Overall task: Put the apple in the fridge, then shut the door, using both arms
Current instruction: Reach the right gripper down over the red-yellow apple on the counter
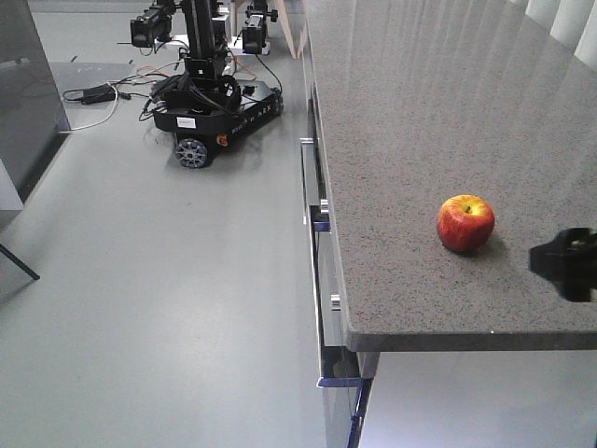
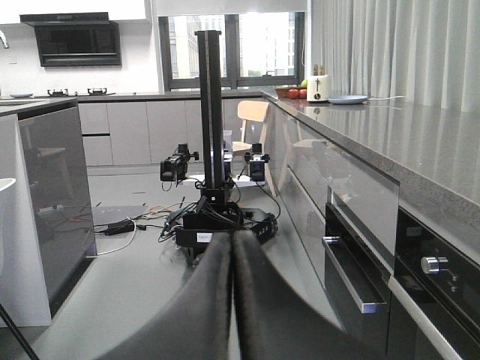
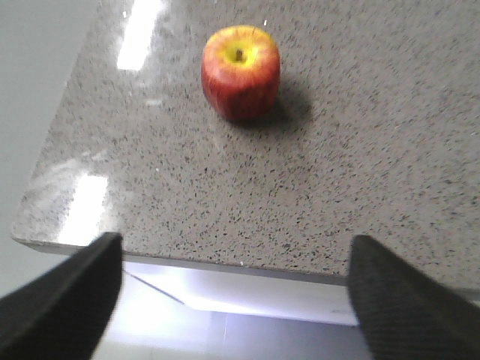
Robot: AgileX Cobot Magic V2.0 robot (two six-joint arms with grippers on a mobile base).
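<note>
Apple position: The apple stands stem-up on the grey speckled counter, near its front corner but set back from both edges. Nothing touches it.
Right gripper: The right gripper is spread wide and empty. It hovers off the counter's front edge, with the apple ahead of it, well apart and roughly centred between the fingers.
Left gripper: The left gripper has its fingers pressed together with nothing between them. It points down the aisle toward the black wheeled robot, away from the apple.
Weight and stiffness: I judge the apple firm and fairly light. It should not yield under the pads.
Surface: The skin looks glossy and the body is round, so I expect it to slip. On the polished counter, a one-sided nudge would likely roll it.
Fragility: I expect bruising under a hard squeeze, so moderate closing force is advised.
Grip site: I would take it across the widest girth, with the pads on opposite flanks and the stem left clear.
Hidden, apple: The far flank and the underside are not visible.
Hidden, fridge and door: I cannot identify either. A dark grey panel at the left edge of the front view is cut off, and I cannot say what it belongs to.
Hard to make out: In the front view the right gripper is a dark blur cut by the frame edge. The right wrist view is soft, so I cannot tell the fingers' height relative to the counter.
</note>
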